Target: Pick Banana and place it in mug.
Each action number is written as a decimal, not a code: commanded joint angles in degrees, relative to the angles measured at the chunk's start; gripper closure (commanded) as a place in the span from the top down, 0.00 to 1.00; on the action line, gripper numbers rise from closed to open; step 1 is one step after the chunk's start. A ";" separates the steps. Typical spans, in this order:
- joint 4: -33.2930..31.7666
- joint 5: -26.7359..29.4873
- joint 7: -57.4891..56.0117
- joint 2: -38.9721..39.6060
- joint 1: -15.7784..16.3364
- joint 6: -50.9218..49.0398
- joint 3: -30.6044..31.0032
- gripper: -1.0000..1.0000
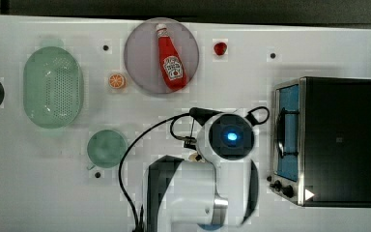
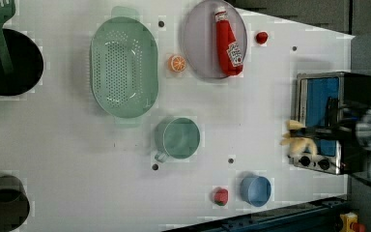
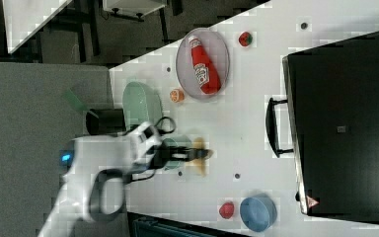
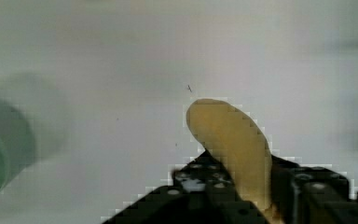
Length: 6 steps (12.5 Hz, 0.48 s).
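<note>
Banana (image 4: 230, 149) sits clamped between my gripper's (image 4: 235, 186) dark fingers, its rounded pale end poking out past them above the white table (image 4: 121, 70). From the right view I see the wrist pointing almost straight down, with the gripper and fruit held off the surface well away from the mug (image 3: 173, 157). From the top view the mug (image 1: 107, 148) stands empty to the top view's left of the wrist (image 1: 229, 136).

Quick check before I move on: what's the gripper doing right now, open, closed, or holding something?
Gripper: closed on the Banana, held lifted off the white table.
</note>
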 commanded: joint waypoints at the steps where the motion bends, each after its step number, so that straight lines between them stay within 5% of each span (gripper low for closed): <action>1: 9.00 0.51 -1.16 -5.87 0.39 -7.79 0.16 0.31; 6: 17.07 1.41 10.15 -6.17 2.65 -22.77 5.87 0.31</action>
